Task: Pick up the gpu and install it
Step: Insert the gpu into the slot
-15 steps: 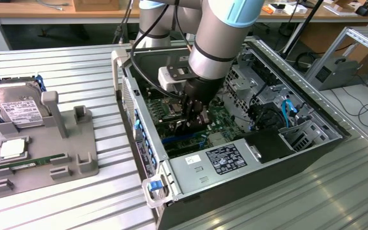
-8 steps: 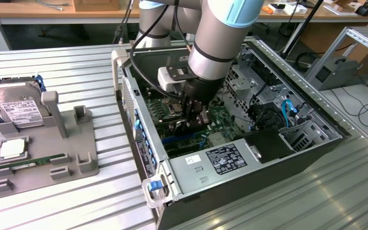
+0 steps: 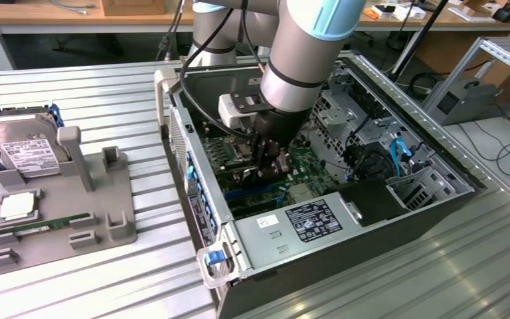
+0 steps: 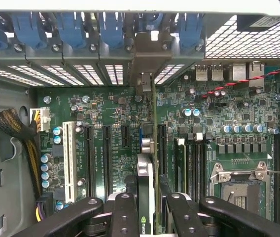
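Observation:
The gpu (image 4: 149,148) stands on edge over the green motherboard (image 4: 105,98), seen as a thin strip running from between my fingers to its silver bracket (image 4: 150,54) at the case's rear slot wall. My gripper (image 4: 147,210) is shut on the card, with black fingers (image 4: 124,212) pressed on either side of it. In the exterior view the gripper (image 3: 268,163) reaches straight down into the open computer case (image 3: 326,226), low over the board. I cannot tell whether the card's edge sits in a slot.
Black expansion slots and a white slot (image 4: 70,158) lie beside the card. A braided cable bundle (image 4: 17,133) hangs at the case wall. Outside the case, a grey fixture (image 3: 60,219) holds a silver hard drive (image 3: 24,149) and a green memory stick (image 3: 42,224).

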`<state>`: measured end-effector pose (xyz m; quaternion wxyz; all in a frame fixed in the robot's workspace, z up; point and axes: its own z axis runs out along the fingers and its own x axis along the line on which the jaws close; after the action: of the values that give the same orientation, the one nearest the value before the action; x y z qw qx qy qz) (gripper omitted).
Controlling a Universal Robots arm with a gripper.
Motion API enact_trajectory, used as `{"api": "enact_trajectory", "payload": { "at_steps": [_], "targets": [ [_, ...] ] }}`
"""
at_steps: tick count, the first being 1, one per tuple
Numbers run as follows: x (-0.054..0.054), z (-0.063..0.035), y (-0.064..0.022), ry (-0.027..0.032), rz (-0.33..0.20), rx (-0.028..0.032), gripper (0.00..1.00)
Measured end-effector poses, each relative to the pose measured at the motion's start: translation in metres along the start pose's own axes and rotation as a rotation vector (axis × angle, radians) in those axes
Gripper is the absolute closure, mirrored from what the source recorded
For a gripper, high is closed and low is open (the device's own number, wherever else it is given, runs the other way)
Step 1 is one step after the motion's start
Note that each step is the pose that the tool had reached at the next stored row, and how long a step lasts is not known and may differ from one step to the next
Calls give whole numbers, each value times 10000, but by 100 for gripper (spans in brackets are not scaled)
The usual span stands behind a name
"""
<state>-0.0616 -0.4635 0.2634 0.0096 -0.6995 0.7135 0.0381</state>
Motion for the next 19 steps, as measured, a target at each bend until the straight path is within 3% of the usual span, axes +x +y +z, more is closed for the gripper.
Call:
{"api": "enact_trajectory", "payload": {
  "at_steps": [5, 19],
  "targets": [
    [0, 1, -8, -12, 386, 26, 73],
    [-1, -15, -8, -13, 437, 30, 73]
  ]
}}
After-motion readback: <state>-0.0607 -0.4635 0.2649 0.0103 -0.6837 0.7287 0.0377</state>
